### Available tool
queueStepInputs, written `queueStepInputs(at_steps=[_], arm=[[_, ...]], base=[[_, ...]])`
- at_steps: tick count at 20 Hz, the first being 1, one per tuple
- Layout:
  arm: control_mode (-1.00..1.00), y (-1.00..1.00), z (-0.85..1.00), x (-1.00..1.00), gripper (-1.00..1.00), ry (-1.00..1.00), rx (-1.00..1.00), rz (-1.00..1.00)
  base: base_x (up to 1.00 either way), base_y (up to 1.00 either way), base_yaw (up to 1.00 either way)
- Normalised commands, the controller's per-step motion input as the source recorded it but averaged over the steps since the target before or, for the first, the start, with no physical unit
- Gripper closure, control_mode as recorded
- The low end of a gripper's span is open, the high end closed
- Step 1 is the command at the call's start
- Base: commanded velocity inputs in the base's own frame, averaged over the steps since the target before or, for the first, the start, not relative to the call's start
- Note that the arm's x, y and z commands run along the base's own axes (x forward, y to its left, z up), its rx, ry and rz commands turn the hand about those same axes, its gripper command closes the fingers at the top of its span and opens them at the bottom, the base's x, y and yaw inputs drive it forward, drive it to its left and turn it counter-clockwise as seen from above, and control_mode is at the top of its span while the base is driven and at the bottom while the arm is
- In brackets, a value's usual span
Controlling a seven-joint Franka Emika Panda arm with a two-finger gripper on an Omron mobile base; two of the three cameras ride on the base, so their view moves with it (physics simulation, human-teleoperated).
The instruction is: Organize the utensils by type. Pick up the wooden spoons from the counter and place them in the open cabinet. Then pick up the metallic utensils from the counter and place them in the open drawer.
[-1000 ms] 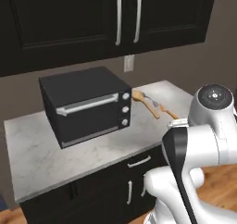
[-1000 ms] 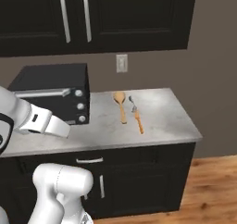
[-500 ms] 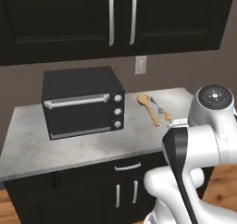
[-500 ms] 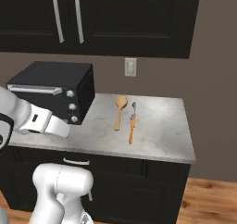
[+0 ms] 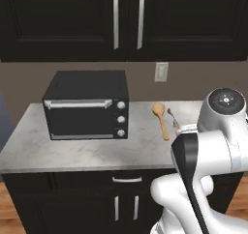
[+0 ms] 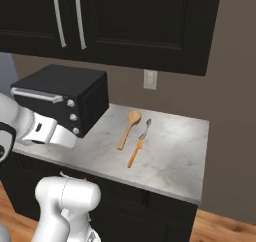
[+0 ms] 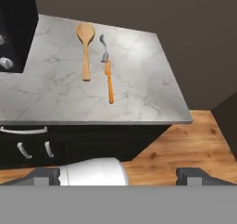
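Observation:
One tan wooden spoon (image 7: 85,52) lies on the white marble counter (image 7: 139,93), bowl toward the wall. Just right of it lie a small silver-grey utensil (image 7: 103,46) and a thin bright orange utensil (image 7: 109,83), end to end. The same spoon (image 6: 127,130), silver piece (image 6: 145,129) and orange piece (image 6: 133,154) show in the right base view. In the left base view the spoon (image 5: 161,119) lies beside my arm. My gripper (image 7: 120,176) hangs open in front of the counter, well short of the utensils, with nothing between its fingers. The black upper cabinet (image 5: 72,20) shows shut doors. The open drawer is out of view.
A black toaster oven (image 5: 86,105) stands on the counter's left half, left of the utensils. A wall outlet (image 5: 160,72) sits above the spoon. Base cabinets with a shut drawer front (image 5: 127,180) run below. Wooden floor (image 7: 185,140) lies at the counter's right end.
The whole picture has shifted between frames, so the camera has moved with the base and now faces the counter more squarely. The utensils keep their places. The gripper stays open.

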Motion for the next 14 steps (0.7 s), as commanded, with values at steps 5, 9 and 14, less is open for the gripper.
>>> queueStepInputs(at_steps=[5,9,14], arm=[[1.00,0.00,0.00,0.00,-1.00,0.00,0.00,0.00],[1.00,0.00,0.00,0.00,-1.00,0.00,0.00,0.00],[1.00,0.00,0.00,0.00,-1.00,0.00,0.00,0.00]], base=[[0.30,-0.37,0.18],[0.25,-0.19,0.00],[0.11,-0.02,-0.03]])
